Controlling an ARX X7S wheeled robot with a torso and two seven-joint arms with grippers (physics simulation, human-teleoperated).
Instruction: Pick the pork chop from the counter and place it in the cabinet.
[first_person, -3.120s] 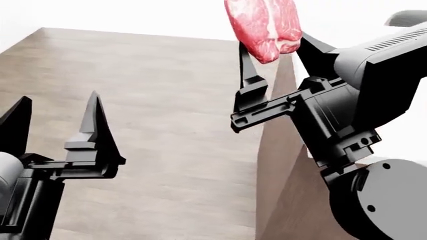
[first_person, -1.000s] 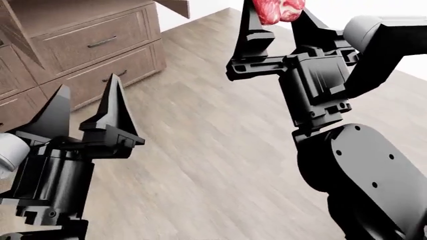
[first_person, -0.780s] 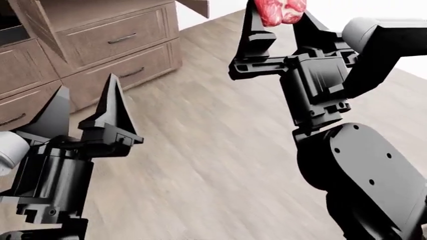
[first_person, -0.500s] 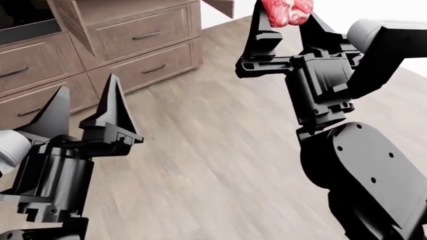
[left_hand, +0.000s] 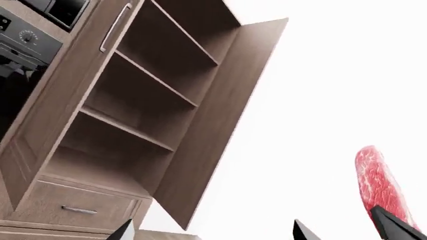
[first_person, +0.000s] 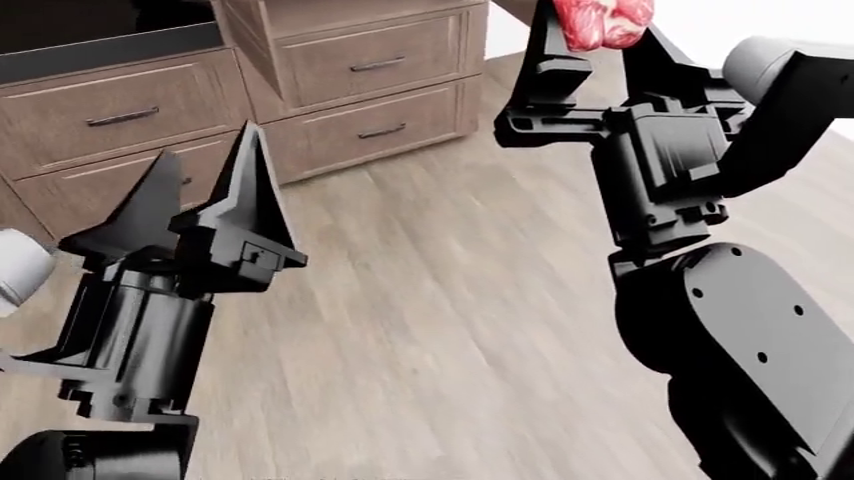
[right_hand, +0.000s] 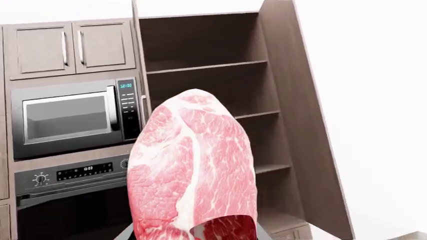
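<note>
The pork chop was held upright in the right gripper, pinched at its lower end between the two dark fingers; in the head view only its bottom part was seen, cut by the frame's upper edge; it was carried in the air above the wood-plank floor, well apart from any surface. In the right wrist view the chop filled the middle of the frame, marbled pink and red, with the fingertips just seen at its base.

The cabinet was seen behind the chop with its door swung open; dark shelves were exposed, nothing seen on them; a microwave and an oven were set just beside it, under two plain-doored upper cabinets. The same open cabinet was seen tilted in the left wrist view, with a drawer and bar handle under the shelves; the chop showed edge-on at that frame's side.

The left gripper was held low with its pointed fingers spread, nothing between them. Drawers with dark bar handles were seen ahead of the left arm in the head view.
</note>
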